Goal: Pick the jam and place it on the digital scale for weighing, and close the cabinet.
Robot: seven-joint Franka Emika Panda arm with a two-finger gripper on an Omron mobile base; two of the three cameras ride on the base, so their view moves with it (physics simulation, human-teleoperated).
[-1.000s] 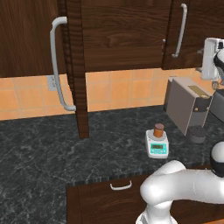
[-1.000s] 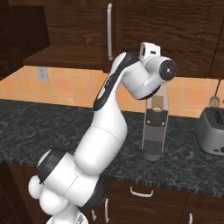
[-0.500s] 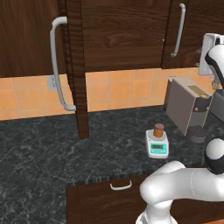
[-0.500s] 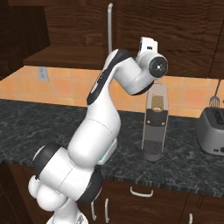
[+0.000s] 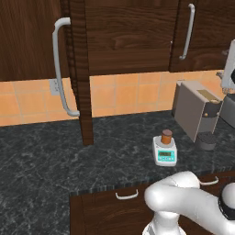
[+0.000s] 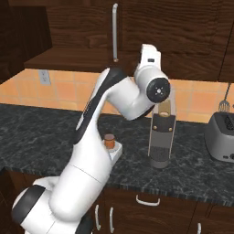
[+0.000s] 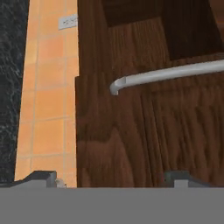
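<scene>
The jam (image 5: 166,136), an orange jar with a brown lid, stands on the white, teal-fronted digital scale (image 5: 165,153) on the dark counter; both also show as jam (image 6: 109,140) and scale (image 6: 115,152) beside the arm. My gripper (image 6: 150,54) is raised well above them, facing the dark brown cabinet (image 5: 133,32). In the hand view the gripper (image 7: 111,180) is open and holds nothing. Its fingertips (image 7: 41,177) stand wide apart before a wooden door with a grey bar handle (image 7: 170,73). The left cabinet door (image 5: 79,69) stands open, edge-on, with its curved handle (image 5: 58,69).
A grey boxy coffee machine (image 5: 196,110) stands right of the scale, with a dark drip tray at its base. A toaster (image 6: 221,135) sits at the far right of the counter. Drawers with small handles (image 5: 126,195) run below the counter edge.
My wrist has turned and shifted slightly left and down near the cabinet front. The jam stays on the scale and the left door remains open.
</scene>
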